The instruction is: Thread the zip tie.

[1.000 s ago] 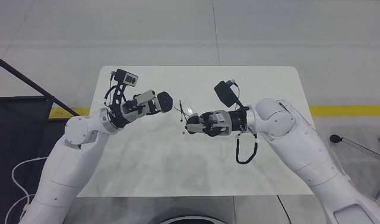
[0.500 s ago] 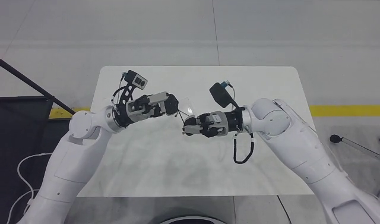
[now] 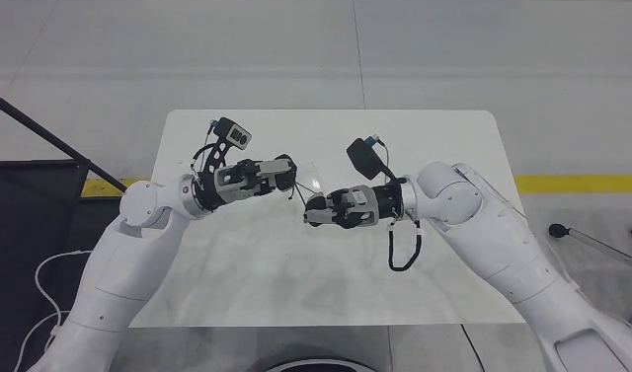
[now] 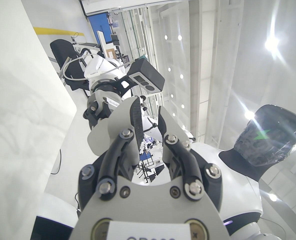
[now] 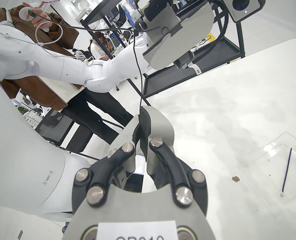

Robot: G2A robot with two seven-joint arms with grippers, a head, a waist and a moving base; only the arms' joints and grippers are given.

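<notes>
Slipping is threatening: the right tool [image 5: 141, 116] is pinching the zip tie [image 5: 138, 76] tightly over the table [image 3: 444, 145] middle, while the left tool [image 4: 148, 112], slightly open and seemingly empty, is hovering at its free end, which may be bending aside on contact.

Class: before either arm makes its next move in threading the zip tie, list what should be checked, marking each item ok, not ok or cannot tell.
1. The right gripper grips the zip tie: ok, jaws shut on it.
2. The zip tie is off the table: ok, it stands up from the jaws.
3. The left gripper grips the free end: not ok, jaws stand open.
4. Tip through the head: cannot tell, too thin.
5. The spare tie is out of the way: ok, it lies apart on the clear sheet.
</notes>
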